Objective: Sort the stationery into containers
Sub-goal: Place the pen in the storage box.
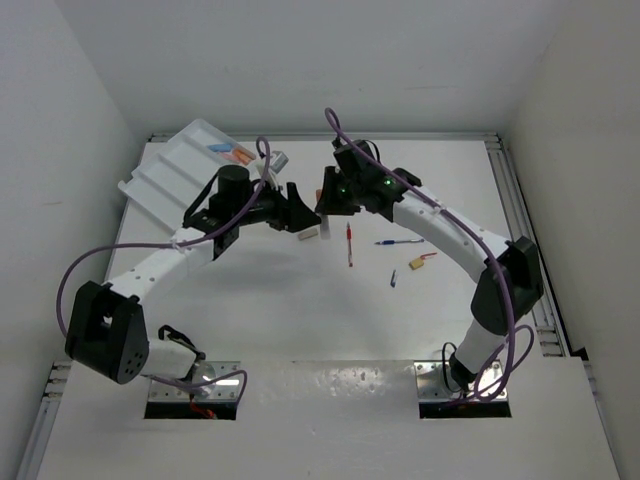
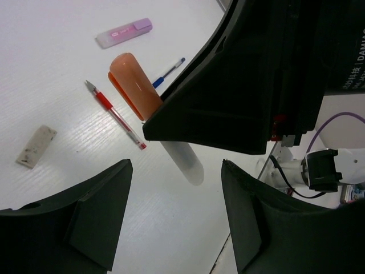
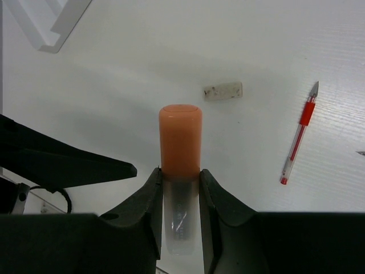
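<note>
Right jaws pinch orange marker [image 3: 180, 137], cap sticking out over counter [image 3: 256, 45]; left jaws stand open just beside it.

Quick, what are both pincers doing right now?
Left pincer: open, holding nothing.
Right pincer: closed on the orange marker.

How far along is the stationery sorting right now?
Done: a few orange and blue items sit in the white tray. In hand: the right tool grips an orange marker. Remaining on the table: red pen, blue pen, eraser, pink marker.
</note>
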Controlling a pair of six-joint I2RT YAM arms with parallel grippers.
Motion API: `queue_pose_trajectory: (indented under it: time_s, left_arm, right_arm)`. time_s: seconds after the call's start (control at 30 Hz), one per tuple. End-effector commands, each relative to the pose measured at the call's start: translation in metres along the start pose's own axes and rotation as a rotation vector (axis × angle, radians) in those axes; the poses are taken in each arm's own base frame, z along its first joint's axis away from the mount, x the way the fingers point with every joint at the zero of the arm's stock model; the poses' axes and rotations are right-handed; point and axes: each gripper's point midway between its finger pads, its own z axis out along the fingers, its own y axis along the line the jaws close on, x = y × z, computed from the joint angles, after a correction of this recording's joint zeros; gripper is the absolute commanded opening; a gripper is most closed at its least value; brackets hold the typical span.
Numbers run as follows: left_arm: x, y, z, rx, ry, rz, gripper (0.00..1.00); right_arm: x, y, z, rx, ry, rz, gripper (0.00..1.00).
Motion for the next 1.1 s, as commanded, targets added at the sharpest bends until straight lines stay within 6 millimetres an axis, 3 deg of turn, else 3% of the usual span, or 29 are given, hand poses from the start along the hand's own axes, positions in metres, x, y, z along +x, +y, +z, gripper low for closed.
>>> queue_pose_trajectory:
  time_s: [0.0,0.33,0.7,0.9,1.07]
  left_arm:
    - [-0.017,-0.011,0.006,0.026,-0.039,0.040,0.70]
    - [-0.010,0.001,0.019,-0.004,-0.011,0.019,0.68]
    - [-0.005,-0.001,0.026,0.037,0.003,-0.028,0.39]
    - [-0.007,-0.005,0.028,0.057,0.000,-0.043,0.44]
    - [-0.004,-0.002,0.031,0.055,0.009,-0.056,0.41]
  right_arm:
    - [-0.018,0.013,-0.005,-0.037,-0.036,0.045,0.00]
    - [-0.016,0.024,-0.004,-0.085,-0.008,0.066,0.00]
    - [-0.014,0.028,-0.006,-0.108,0.002,0.071,0.00]
    - [-0.015,0.029,-0.006,-0.111,0.000,0.069,0.00]
    - [-0.016,0.032,-0.007,-0.122,-0.002,0.066,0.00]
